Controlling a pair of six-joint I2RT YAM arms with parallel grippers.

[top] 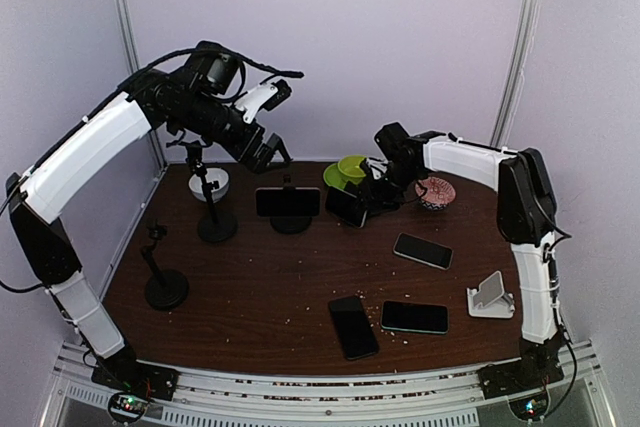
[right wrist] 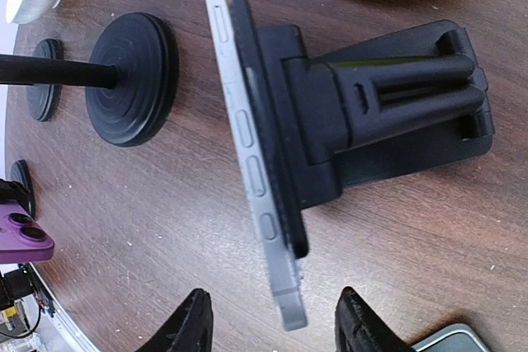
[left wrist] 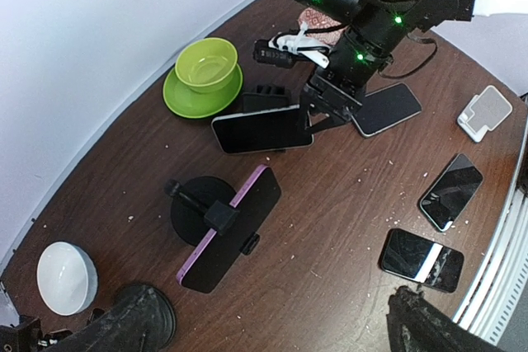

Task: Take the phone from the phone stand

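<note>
- Your phone [right wrist: 252, 154] is a slim slab with a pale silver edge, a row of side buttons and a dark glossy screen.
- It stands on its long edge, landscape, and leans back against the black phone stand [right wrist: 388, 96], touching it along its back.
- The stand sits on the brown table [top: 260, 287], just in front of the green saucer [left wrist: 186, 100], at the back towards the right.
- Your right gripper [right wrist: 272, 323] straddles one short end of the phone. Its fingers are spread, one on each side, and both show a gap to the phone.
- Your left gripper [left wrist: 276, 323] hangs high over the left half of the table with its fingers wide apart, gripping nothing.
- The green bowl [left wrist: 206, 63] sits in the green saucer; you see only its smooth green inside.
- The white bowl [left wrist: 66, 274] rests at the back left, showing only its plain white inside.
- The patterned bowl [top: 437, 192] lies beside the right arm, with its patterned inside mostly in plain view.
</note>
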